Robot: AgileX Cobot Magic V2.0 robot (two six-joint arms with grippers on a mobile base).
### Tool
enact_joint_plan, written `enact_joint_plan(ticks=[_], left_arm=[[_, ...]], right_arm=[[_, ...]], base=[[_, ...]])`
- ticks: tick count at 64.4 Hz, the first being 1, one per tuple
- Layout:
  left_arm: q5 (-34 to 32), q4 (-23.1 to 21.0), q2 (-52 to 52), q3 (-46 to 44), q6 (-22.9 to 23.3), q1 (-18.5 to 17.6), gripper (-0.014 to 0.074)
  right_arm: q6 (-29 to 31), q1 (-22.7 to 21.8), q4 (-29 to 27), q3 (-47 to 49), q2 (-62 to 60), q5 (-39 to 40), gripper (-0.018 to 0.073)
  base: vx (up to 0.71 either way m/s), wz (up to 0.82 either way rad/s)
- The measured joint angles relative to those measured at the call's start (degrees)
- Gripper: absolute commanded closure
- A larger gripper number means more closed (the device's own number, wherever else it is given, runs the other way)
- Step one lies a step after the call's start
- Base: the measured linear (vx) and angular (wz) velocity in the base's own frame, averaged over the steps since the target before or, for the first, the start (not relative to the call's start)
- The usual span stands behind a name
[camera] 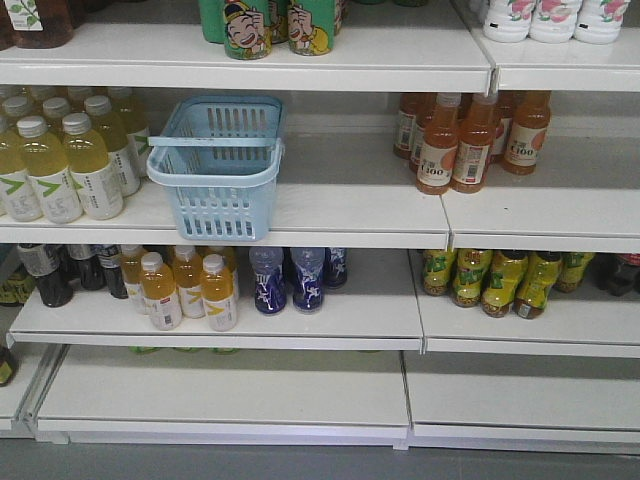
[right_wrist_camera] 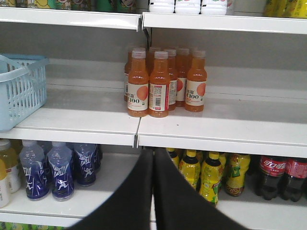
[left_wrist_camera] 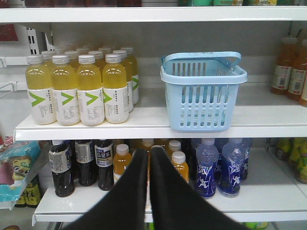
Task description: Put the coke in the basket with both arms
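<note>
The coke (right_wrist_camera: 271, 168) stands at the right end of the lower shelf (right_wrist_camera: 117, 168), in the right wrist view down by the bottom right corner. It is well off to the right of the right hand (right_wrist_camera: 153, 152), and the yellow-green bottles (right_wrist_camera: 211, 175) stand between them. It is upright, long axis vertical, so a sideways grasp on the body looks the natural approach. Two bottles show there side by side: dark cola, red labels with white script, red caps partly hidden under the shelf above. The right hand is closed, fingers pressed together on nothing. The left hand (left_wrist_camera: 149, 152) is closed and empty too. It points at the shelf below the basket (left_wrist_camera: 201, 105), which sits at the front edge of the middle shelf (left_wrist_camera: 144, 125), above and to the right of that hand. The right arm is clearly the nearer to the coke and the left arm to the basket, so the pick probably falls to the right.
</note>
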State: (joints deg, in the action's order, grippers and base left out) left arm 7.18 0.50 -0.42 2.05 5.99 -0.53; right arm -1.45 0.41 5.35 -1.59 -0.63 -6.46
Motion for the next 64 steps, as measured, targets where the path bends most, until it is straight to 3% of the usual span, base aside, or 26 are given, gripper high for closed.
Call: enact_joint_plan(ticks=[64], left_arm=[[0.00, 0.00, 0.00, 0.00, 0.00, 0.00, 0.0602]], right_arm=[[0.00, 0.00, 0.00, 0.00, 0.00, 0.00, 0.0569]], base=[[0.10, -0.01]])
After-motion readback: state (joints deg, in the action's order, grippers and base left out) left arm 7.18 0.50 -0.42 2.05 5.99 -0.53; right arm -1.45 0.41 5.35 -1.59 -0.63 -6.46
